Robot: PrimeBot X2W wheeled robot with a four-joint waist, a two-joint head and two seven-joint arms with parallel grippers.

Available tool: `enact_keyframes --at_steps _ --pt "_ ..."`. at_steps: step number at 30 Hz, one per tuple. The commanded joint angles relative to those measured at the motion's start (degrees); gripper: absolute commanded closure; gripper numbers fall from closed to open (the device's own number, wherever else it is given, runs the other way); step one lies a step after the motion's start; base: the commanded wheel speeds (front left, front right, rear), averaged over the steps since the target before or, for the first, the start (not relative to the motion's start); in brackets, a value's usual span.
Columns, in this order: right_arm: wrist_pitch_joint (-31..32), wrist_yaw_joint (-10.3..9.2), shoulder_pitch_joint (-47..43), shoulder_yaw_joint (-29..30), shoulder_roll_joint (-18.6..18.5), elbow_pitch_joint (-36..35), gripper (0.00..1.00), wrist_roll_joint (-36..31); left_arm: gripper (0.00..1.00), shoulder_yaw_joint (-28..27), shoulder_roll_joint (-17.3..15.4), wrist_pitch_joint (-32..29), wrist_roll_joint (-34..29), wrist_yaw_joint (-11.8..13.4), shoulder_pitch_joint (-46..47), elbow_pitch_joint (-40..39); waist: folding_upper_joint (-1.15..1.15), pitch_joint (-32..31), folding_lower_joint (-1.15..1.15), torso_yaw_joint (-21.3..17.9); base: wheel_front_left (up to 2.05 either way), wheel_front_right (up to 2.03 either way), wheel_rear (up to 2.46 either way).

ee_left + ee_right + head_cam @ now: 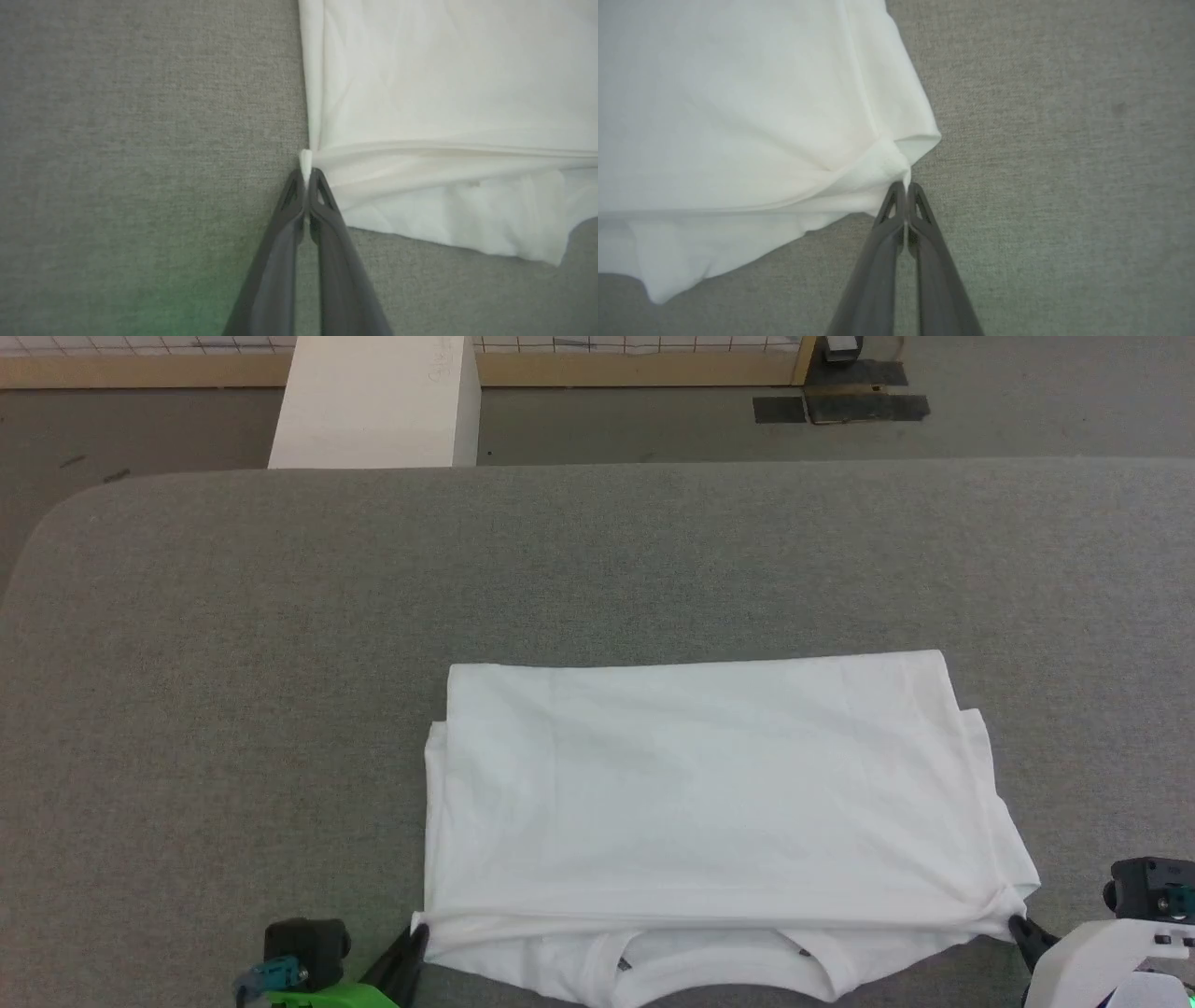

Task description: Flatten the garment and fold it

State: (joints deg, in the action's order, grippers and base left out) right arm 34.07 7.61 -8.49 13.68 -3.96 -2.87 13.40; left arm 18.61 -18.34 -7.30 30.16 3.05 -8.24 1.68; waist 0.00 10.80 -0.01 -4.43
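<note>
The white garment (709, 803) lies folded over on the grey table, its top layer forming a rectangle and the neck opening showing at the near edge. My left gripper (417, 933) is shut on the near left corner of the folded layer; in the left wrist view the left gripper (306, 173) pinches a small tip of the garment (444, 116). My right gripper (1018, 926) is shut on the near right corner, and the right wrist view shows the right gripper (905, 186) holding a bunched tip of the garment (738, 116).
The grey padded table (233, 663) stretches wide to the left and behind the cloth. A rigid white box (373, 401) stands on the floor beyond the table's far edge. Dark tape patches (840, 406) mark the floor at the back right.
</note>
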Motion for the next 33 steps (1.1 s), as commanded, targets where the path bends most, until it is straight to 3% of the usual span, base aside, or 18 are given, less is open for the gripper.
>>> enact_keyframes --at_steps 1,2,3,4,12,18,25,33 --pt "0.9 -0.12 -0.9 0.2 0.2 0.6 1.0 -0.7 0.99 0.5 0.3 -0.9 0.0 -0.2 -0.2 1.8 0.0 -0.2 0.01 0.1 0.0 0.0 0.0" --pt "1.2 -0.12 -1.0 0.1 0.3 0.7 0.84 -0.7 0.77 0.6 0.5 -1.2 0.4 -0.3 -0.1 2.3 0.0 -0.3 0.01 0.2 0.0 0.0 0.0" --pt "1.5 -0.12 -1.1 0.2 0.3 0.5 0.0 -0.5 0.2 0.6 0.7 -1.3 0.6 -0.4 0.0 2.7 0.0 -0.5 0.01 0.3 0.0 0.0 0.0" --pt "1.7 -0.12 -1.3 0.5 0.4 0.2 0.0 -0.2 0.0 0.6 0.9 -1.1 0.7 -0.3 0.0 3.0 0.0 -0.7 0.01 0.4 0.0 0.0 0.0" --pt "0.3 -0.12 -1.1 4.6 0.9 -7.4 0.0 2.6 0.0 -2.3 2.3 8.0 0.0 0.7 1.5 1.3 0.0 -2.5 0.01 1.6 0.0 0.0 0.0" --pt "-4.9 -0.12 3.4 4.9 1.0 -9.8 0.0 4.1 0.0 -4.0 3.1 16.6 -3.7 2.6 6.0 0.5 0.0 -3.1 0.01 2.2 0.0 0.0 0.0" --pt "-9.5 -0.12 10.5 3.7 1.1 -0.2 0.0 4.4 0.0 -4.9 5.3 21.4 -7.1 3.8 13.5 3.0 0.0 -2.4 0.01 2.8 0.0 0.0 0.0" --pt "-6.4 -0.12 18.1 2.6 1.0 14.3 0.0 3.6 0.0 -7.5 8.2 22.3 -11.3 4.1 19.4 4.9 0.0 -1.2 0.01 3.3 0.0 0.0 0.0"
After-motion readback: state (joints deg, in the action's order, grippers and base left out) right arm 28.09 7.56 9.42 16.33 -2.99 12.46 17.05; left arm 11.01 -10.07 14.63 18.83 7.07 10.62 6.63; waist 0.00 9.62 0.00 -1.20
